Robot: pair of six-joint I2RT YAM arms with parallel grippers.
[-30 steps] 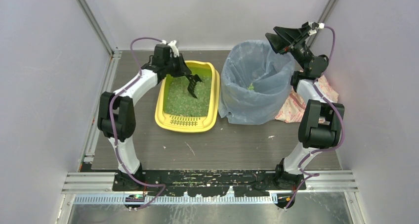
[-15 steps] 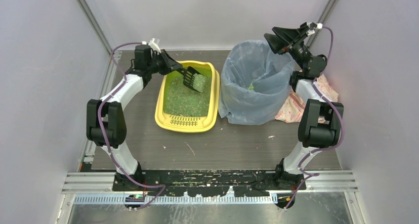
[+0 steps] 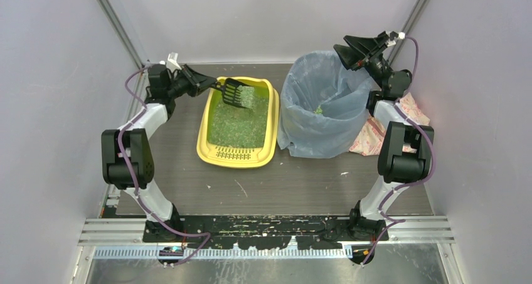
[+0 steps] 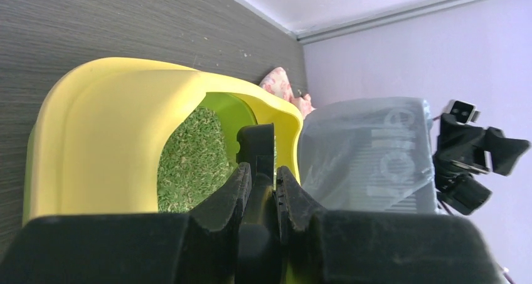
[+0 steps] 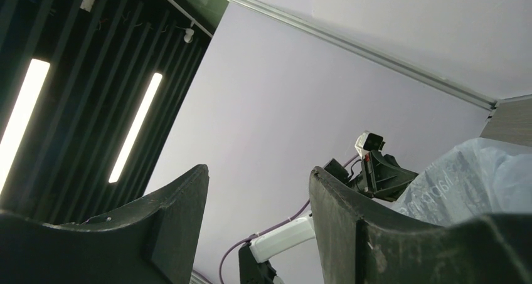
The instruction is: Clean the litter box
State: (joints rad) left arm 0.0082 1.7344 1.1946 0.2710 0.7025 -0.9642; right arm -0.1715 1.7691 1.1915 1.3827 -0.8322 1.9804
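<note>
The yellow litter box [image 3: 210,151] lies left of centre, green litter [image 3: 238,126] inside, slotted grate [image 3: 233,152] at its near end. It also shows in the left wrist view [image 4: 106,133]. My left gripper [image 3: 212,85] is shut on the handle of a black slotted scoop [image 3: 233,93], held above the box's far end with green litter on its blade. In the left wrist view the fingers [image 4: 235,187] clamp the scoop handle [image 4: 257,149]. My right gripper [image 3: 342,51] is open and empty, raised above the bin's far right rim.
A tall bin lined with a blue translucent bag [image 3: 320,105] stands right of the litter box, a little green litter at its bottom. A pink patterned cloth [image 3: 376,133] lies right of the bin. White specks dot the dark table [image 3: 282,190].
My left arm has pulled back to the left and lifted the scoop out of the litter, level now with litter on it. The right gripper has barely shifted.
</note>
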